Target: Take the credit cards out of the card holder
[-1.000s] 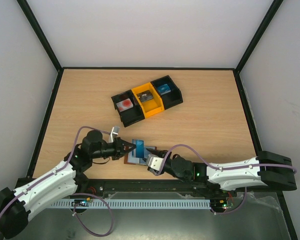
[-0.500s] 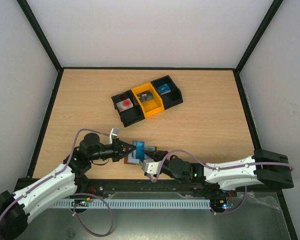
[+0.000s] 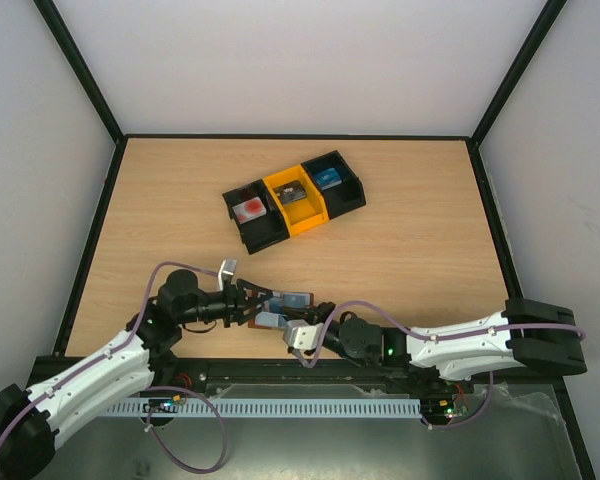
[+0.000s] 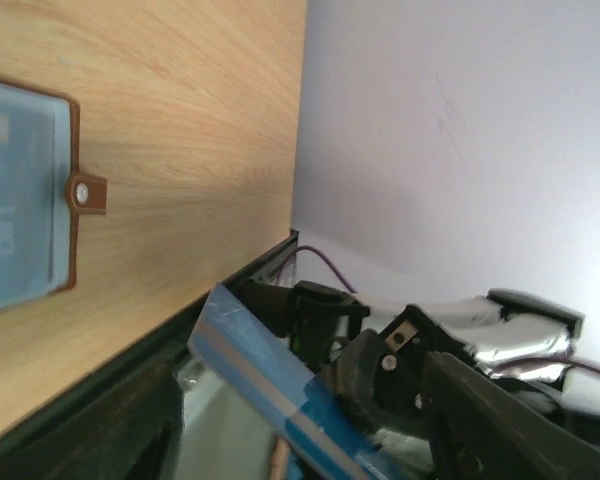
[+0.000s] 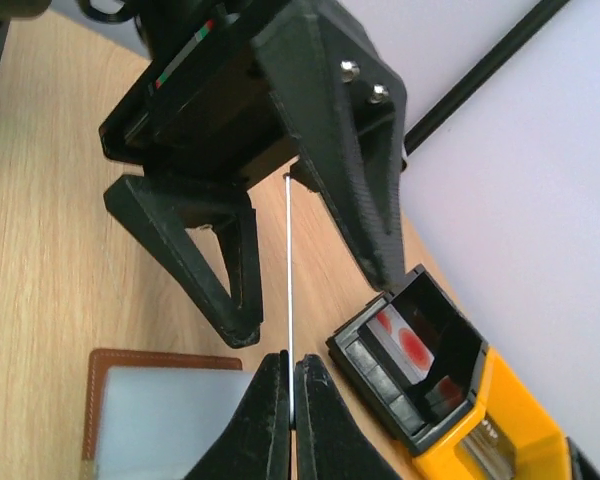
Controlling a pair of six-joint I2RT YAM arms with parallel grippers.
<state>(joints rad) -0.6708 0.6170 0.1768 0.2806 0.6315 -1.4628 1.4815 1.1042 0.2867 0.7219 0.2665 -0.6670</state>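
The brown card holder (image 3: 258, 319) lies open near the table's front edge, its pale sleeve (image 4: 15, 200) and strap tab (image 4: 86, 193) facing up. Faint marks show through the sleeve. A blue credit card (image 4: 265, 380) is lifted just above it and appears edge-on as a thin white line (image 5: 290, 270) in the right wrist view. My right gripper (image 5: 291, 385) is shut on the card's lower edge. My left gripper (image 3: 252, 301) is open, its fingers (image 5: 220, 270) spread either side of the card without touching it.
A row of three bins sits mid-table: a black one (image 3: 252, 215) holding a red-dotted card, an orange one (image 3: 295, 200), and another black one (image 3: 335, 183) with something blue inside. The black table rim (image 4: 130, 350) runs close in front of the holder.
The left gripper, shut on the blue card before, has opened and let it go. The right gripper has moved in and closed on the card.
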